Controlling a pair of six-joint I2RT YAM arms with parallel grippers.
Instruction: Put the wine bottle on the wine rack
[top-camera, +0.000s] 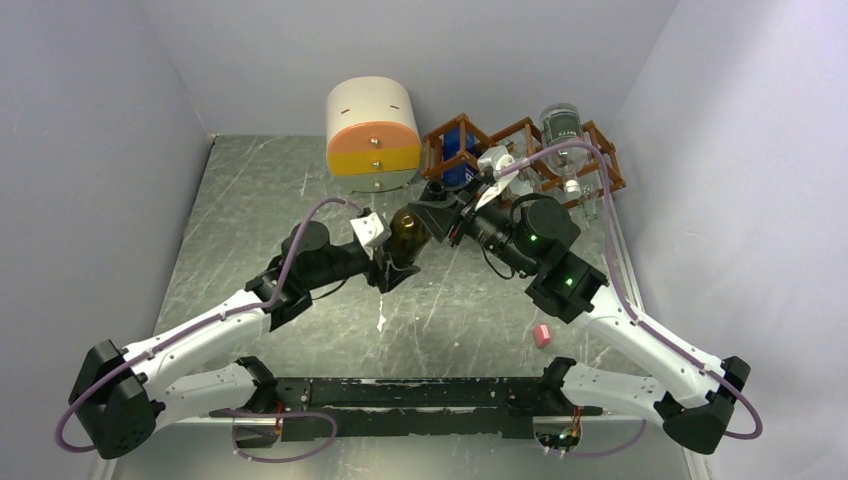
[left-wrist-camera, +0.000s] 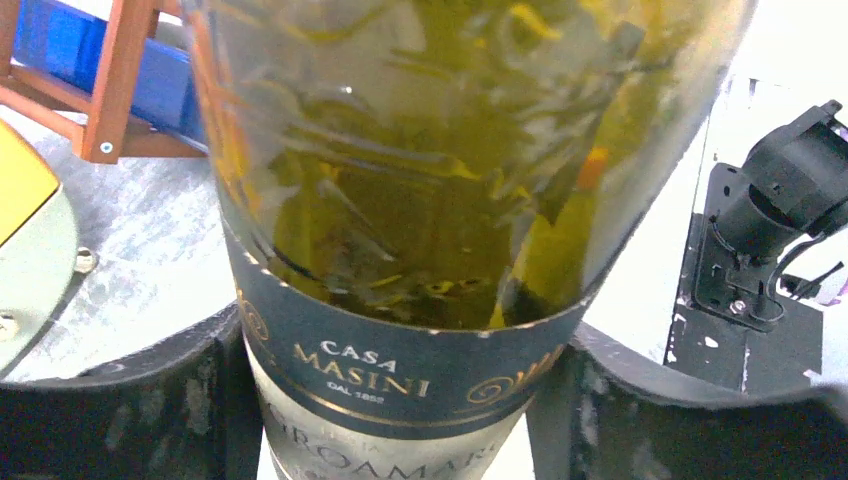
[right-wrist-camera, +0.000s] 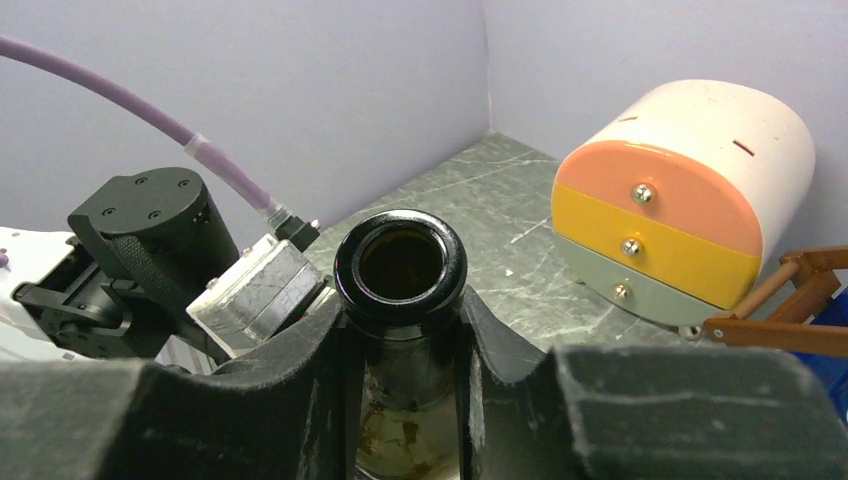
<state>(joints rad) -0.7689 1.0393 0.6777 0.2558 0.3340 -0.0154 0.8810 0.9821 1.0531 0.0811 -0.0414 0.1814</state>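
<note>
The wine bottle (top-camera: 405, 232), dark olive glass with a black and silver label, hangs over the middle of the table between both arms. My left gripper (top-camera: 398, 268) is shut on its body, with the fingers (left-wrist-camera: 150, 400) pressed against the label on both sides of the bottle (left-wrist-camera: 400, 200). My right gripper (top-camera: 437, 212) is shut on the neck just under the open mouth (right-wrist-camera: 400, 262). The wine rack (top-camera: 520, 135), a reddish-brown lattice, stands at the back right, behind the right arm. Parts of the wine rack (left-wrist-camera: 110, 100) also show in both wrist views.
A cream, orange and yellow drawer cabinet (top-camera: 372, 135) stands left of the rack. A blue bottle (top-camera: 458, 160) fills the rack's left cell and a clear bottle (top-camera: 565, 135) lies in its right cell. A small pink object (top-camera: 542, 335) lies by the right arm. Walls enclose the table.
</note>
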